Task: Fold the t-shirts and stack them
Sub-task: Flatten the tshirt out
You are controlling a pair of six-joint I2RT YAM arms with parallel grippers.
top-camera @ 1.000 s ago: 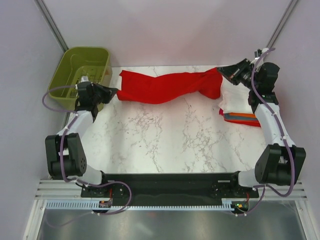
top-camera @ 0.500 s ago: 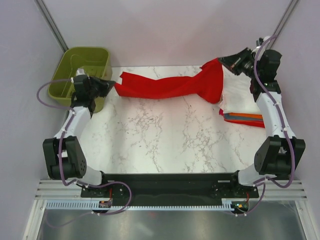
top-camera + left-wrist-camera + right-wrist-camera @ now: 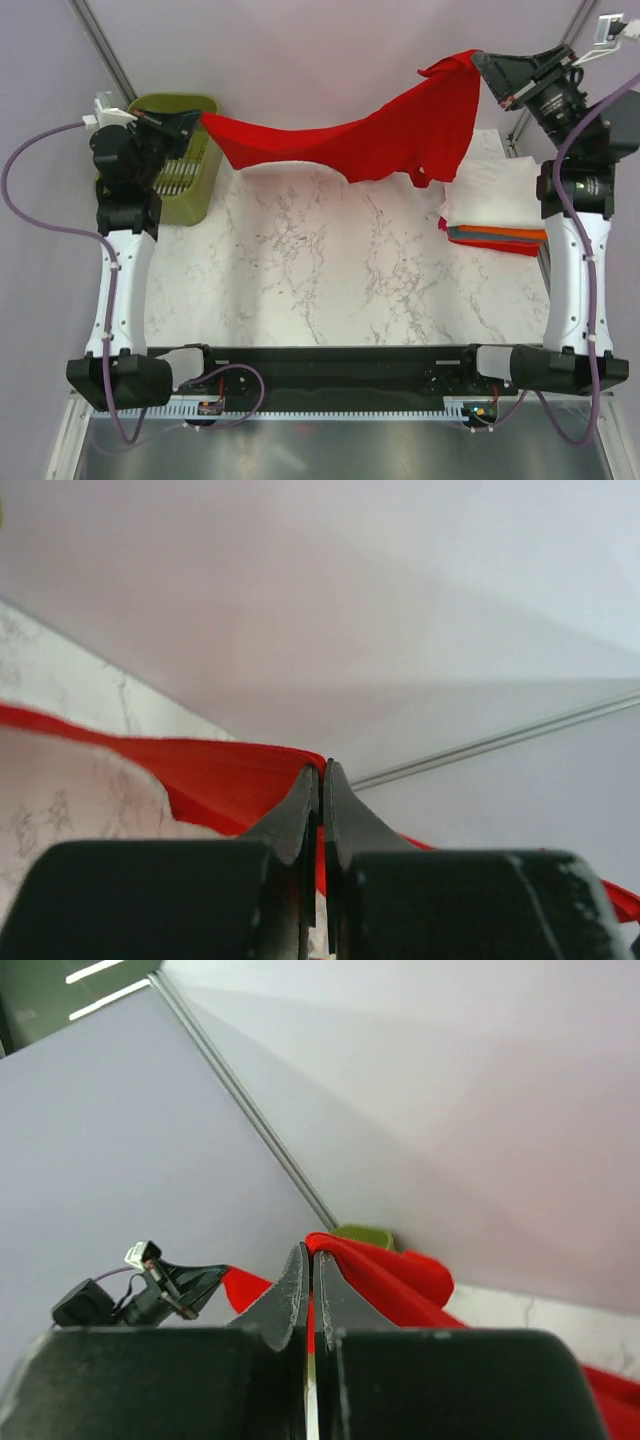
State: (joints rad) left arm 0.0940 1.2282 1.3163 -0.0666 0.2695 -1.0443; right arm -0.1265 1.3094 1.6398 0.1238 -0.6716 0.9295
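Your left hand (image 3: 196,119) and right hand (image 3: 484,66) each pinched one end of the red t-shirt (image 3: 380,140); limp, light cloth, it sagged between.

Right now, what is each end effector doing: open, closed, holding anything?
Left end effector: closed, pinching one end of the red t-shirt.
Right end effector: closed, pinching the same shirt's other end.

Bright, even, diffuse light; faint shadows; left tool (image 3: 322,772), right tool (image 3: 309,1257) blurred.
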